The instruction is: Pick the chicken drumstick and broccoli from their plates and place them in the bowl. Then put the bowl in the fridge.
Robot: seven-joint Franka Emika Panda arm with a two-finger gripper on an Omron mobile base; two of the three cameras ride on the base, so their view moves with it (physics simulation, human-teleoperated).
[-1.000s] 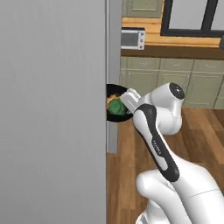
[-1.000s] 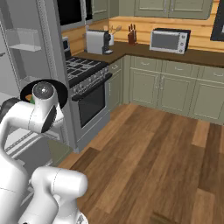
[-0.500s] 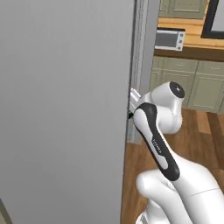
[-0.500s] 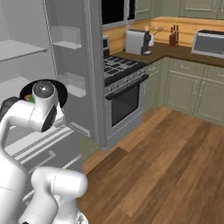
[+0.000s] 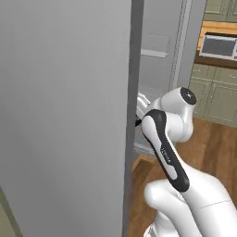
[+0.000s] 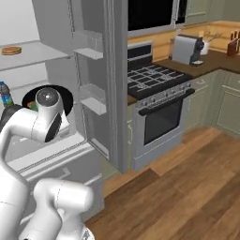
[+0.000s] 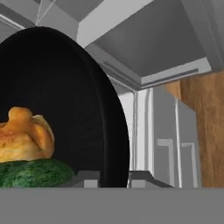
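The bowl (image 7: 83, 109) looks like glossy black glazed ware, smooth inside. In it, the chicken drumstick (image 7: 24, 138) has a golden-brown, uneven, slightly shiny skin, and the broccoli (image 7: 35, 174) is dark green with a rough, bumpy surface. The fridge (image 5: 60, 102) door is flat matt grey, smooth like painted metal; its shelves (image 6: 33, 55) look like pale smooth plastic. The floor (image 6: 187, 187) is warm brown wood planking with a soft sheen. The stove (image 6: 157, 110) front looks like brushed grey metal.
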